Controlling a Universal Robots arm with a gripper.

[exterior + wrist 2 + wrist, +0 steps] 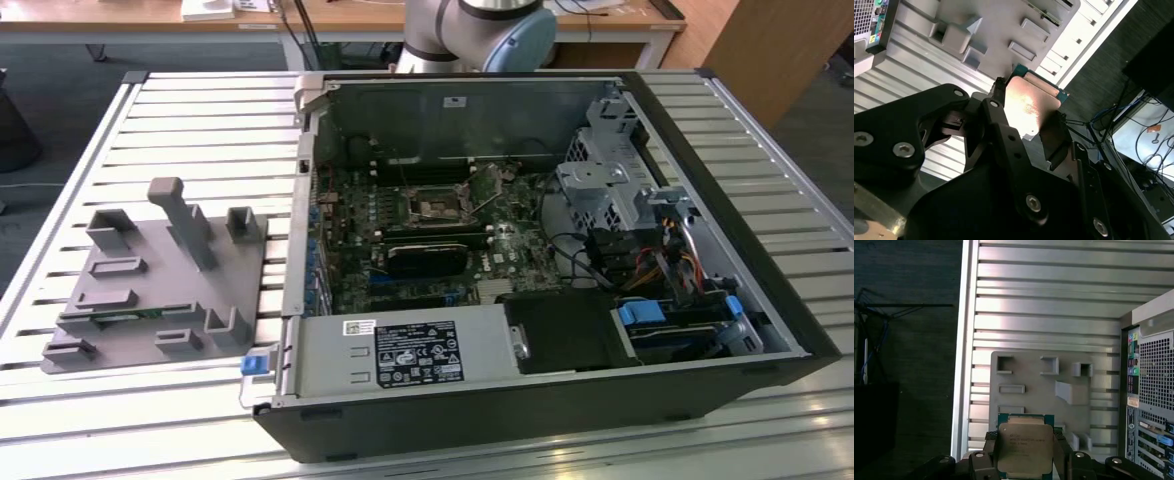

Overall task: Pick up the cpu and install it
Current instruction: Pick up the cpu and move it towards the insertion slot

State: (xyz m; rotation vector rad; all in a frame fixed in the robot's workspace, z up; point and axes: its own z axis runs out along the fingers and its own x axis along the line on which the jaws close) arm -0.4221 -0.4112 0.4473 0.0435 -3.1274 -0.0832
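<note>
Currently, the cpu [1025,450], a small flat square chip with a silvery-grey metal top and a thin green-tinged rim, is gripped by the black two-fingered gripper [1025,442]. The jaws are closed on two opposite edges of the chip, one on each side. In the first wrist view its metal top is turned toward the camera. In the second wrist view the same cpu [1031,105] is seen clamped between the black fingers [999,120] of the gripper [1026,127], held clear of the surfaces beyond. Beyond the jaws, and apart from them, the flat grey moulded plastic tray [1034,400] with raised holders is noted, lying on the silver slatted metal table [1054,315]. A thin green memory stick [1046,13] is seated in one tray slot, well apart from the jaws. Off to one side of the jaws, the perforated rear panel of the black desktop computer case [1154,390] is recorded. In the exterior view the case [534,420] lies open on the table [200,120], with the square black-framed motherboard socket [438,207] exposed inside. The tray [134,285] rests at the exterior view's left of it. The grey and blue arm [478,35] stands behind the case.
</note>
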